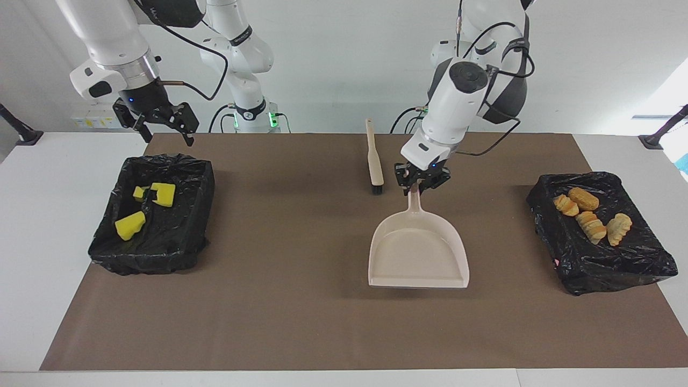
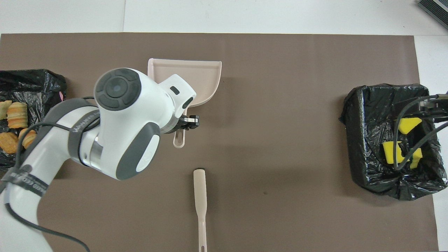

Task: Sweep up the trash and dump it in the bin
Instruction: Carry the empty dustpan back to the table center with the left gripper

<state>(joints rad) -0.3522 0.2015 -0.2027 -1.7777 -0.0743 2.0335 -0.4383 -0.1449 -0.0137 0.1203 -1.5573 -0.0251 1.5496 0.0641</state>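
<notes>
White arms point(image 1: 457, 102) with grey joints, black cables point(image 1: 500, 137), black end effectors.

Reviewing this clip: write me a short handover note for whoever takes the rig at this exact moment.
Left tool: shut on the dustpan handle; the pan is still in the air over the mat, empty, beside the brush.
Right tool: open, holding nothing, waiting high over the bin at the right arm's end.
Trash: three yellow sponge chunks lie in that bin; four bread-like lumps lie in the bin at the left arm's end. None shows on the brown mat.
Done: sweeping and dumping, as far as visible.
Left: probably just set down the dustpan and pull the arms back.
</notes>
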